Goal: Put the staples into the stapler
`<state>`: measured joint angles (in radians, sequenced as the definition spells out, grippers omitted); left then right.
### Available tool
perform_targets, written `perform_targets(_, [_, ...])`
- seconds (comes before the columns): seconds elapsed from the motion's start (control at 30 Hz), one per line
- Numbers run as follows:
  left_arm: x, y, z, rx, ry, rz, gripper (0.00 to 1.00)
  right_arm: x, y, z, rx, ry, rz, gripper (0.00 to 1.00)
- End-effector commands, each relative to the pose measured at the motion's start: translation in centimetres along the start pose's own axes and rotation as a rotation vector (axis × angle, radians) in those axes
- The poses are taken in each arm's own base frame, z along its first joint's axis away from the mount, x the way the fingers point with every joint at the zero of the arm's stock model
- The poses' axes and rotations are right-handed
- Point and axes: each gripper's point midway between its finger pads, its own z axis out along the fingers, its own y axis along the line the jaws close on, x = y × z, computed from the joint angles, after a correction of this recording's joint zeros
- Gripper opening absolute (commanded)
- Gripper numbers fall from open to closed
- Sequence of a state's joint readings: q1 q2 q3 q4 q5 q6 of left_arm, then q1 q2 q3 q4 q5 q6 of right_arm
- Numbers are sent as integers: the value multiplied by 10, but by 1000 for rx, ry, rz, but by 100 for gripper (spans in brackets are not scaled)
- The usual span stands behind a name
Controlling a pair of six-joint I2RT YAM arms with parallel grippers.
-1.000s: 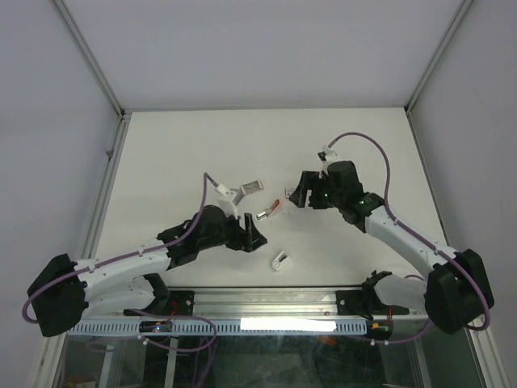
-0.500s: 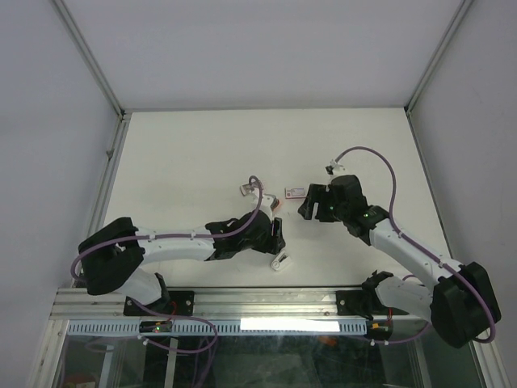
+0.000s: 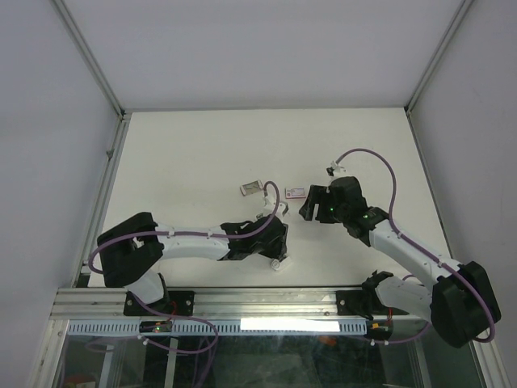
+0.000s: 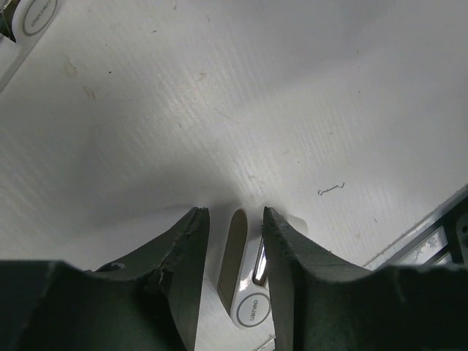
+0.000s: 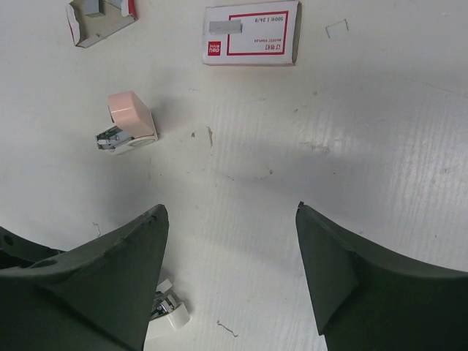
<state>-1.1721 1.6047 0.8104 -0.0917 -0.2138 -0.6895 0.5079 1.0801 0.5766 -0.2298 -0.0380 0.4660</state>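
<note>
The red-and-white staple box [image 5: 252, 33] lies flat, closed, and also shows in the top view [image 3: 296, 192]. An opened box part [image 5: 95, 18] with a grey strip lies left of it [image 3: 252, 188]. A pink-and-white stapler [image 5: 128, 124] lies below that. A white stapler piece [image 4: 245, 281] with a round logo and a metal strip lies near the table's front edge [image 3: 279, 263]. My left gripper [image 4: 230, 212] is closing and straddles it, with a gap on the left side. My right gripper [image 5: 230, 208] is open and empty, just below the staple box [image 3: 309, 212].
Loose bent staples [image 4: 330, 191] lie on the white table [image 3: 186, 153]; another lies by the box [image 5: 336, 28]. The metal front rail [image 3: 258, 303] runs close in front of the white stapler piece. Side rails border the table [image 3: 109, 178].
My left arm has swung right and toward the front edge, lowering its closing fingers around the white stapler piece. My right gripper has drawn back slightly and now holds still.
</note>
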Motion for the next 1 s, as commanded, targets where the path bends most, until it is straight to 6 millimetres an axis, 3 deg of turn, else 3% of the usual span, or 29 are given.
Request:
perform_targets(0.0, [-12, -11, -1, -6, -38, 32, 36, -17, 2, 1, 2, -67, 6, 73])
perform_targets(0.27, [-4, -12, 0, -24, -13, 52, 35, -14, -1, 2, 12, -65, 7, 73])
perform_targets(0.43, [-3, -7, 0, -45, -18, 44, 9, -14, -1, 1, 10, -73, 12, 73])
perform_targets(0.57, [-11, 2, -7, -82, -69, -1, 0, -17, 1, 0, 4, -76, 20, 73])
perform_targets(0.73, [-55, 5, -38, -55, -309, -107, 0, -21, 16, -9, -60, -80, 47, 73])
perform_targets(0.77, [-68, 1, -50, -25, -363, -133, 0, -22, 22, -12, -94, -83, 52, 73])
perform_targets(0.97, [-116, 7, -82, 53, -537, -258, 0, -22, 77, -36, -401, -78, 68, 74])
